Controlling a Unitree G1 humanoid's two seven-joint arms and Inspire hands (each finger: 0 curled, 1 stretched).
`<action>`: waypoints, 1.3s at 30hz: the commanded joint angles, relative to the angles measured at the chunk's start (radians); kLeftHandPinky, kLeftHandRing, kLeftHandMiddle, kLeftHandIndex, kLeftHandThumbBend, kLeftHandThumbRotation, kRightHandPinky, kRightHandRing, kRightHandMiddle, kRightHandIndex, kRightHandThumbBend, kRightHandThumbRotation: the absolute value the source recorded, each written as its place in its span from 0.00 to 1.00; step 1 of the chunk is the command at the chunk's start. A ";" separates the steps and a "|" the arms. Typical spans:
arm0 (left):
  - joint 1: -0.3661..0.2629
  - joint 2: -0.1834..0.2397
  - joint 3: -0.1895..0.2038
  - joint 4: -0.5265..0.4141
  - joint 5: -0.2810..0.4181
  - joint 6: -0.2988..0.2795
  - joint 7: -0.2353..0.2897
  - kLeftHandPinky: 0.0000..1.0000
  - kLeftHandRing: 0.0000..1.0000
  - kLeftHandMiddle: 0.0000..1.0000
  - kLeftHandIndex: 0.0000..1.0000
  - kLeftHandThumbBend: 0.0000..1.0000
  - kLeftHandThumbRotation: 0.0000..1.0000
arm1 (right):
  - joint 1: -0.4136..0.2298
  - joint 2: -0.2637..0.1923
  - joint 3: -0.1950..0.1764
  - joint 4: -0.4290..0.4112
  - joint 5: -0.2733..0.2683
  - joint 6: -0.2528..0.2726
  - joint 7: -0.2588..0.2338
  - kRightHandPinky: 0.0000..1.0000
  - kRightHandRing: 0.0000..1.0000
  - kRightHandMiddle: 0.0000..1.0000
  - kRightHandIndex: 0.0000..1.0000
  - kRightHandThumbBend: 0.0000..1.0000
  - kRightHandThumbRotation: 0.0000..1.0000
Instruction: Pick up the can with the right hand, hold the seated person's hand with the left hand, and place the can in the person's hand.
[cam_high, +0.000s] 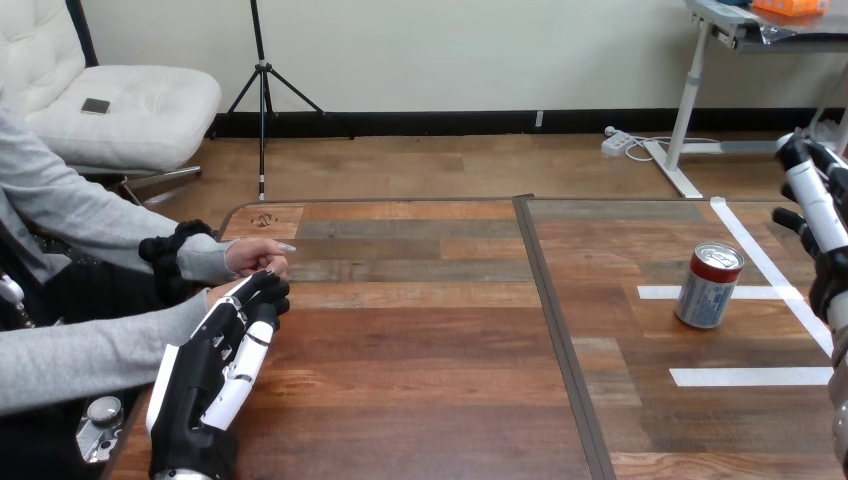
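From the head view, the can (708, 287) stands upright on the right half of the wooden table (430, 380). Its red top faces up. It sits inside an area marked with white tape (750, 376), with one strip just behind its base, another strip nearer the view's bottom, and a long diagonal strip to its right. Nothing touches the can.

The right hand (815, 205) is raised at the view's right edge, to the right of the can and clear of it. Its fingers are stretched out and hold nothing. Part of the hand is cut off by the edge.

The left hand (205, 375) reaches up from the lower left with its thumb side towards the camera. Its fingers are extended and only slightly bent at the tips, and no grasp is visible. The fingertips end just below the person's hand (256, 258), which lies at the table's left edge and points to the right. That hand is empty.

A second forearm in a grey sleeve (80, 355) comes in lower on the left and runs under the robot's left hand. The hand at its end seems to lie beneath the robot's fingers, but it is mostly covered, so I cannot tell whether the two touch.

A dark seam (560, 330) runs across the table between the two hands. The can is on the right of it and the person's hand on the left, well apart.
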 joint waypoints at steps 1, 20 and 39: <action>-0.042 0.013 0.005 -0.033 -0.001 -0.013 -0.006 0.87 0.84 0.82 0.80 0.30 0.55 | -0.083 -0.027 -0.006 0.006 0.000 0.014 -0.009 0.83 0.89 0.89 0.89 0.99 0.44; -0.041 0.013 0.004 -0.033 0.000 -0.011 -0.002 0.87 0.83 0.81 0.79 0.32 0.54 | -0.053 -0.029 0.005 0.027 -0.022 0.042 0.005 0.85 0.91 0.90 0.91 1.00 0.21; -0.043 0.013 0.004 -0.033 0.000 -0.012 -0.002 0.88 0.83 0.81 0.79 0.31 0.55 | -0.038 -0.035 0.088 0.033 -0.138 0.091 -0.017 0.96 0.99 0.98 0.99 1.00 0.27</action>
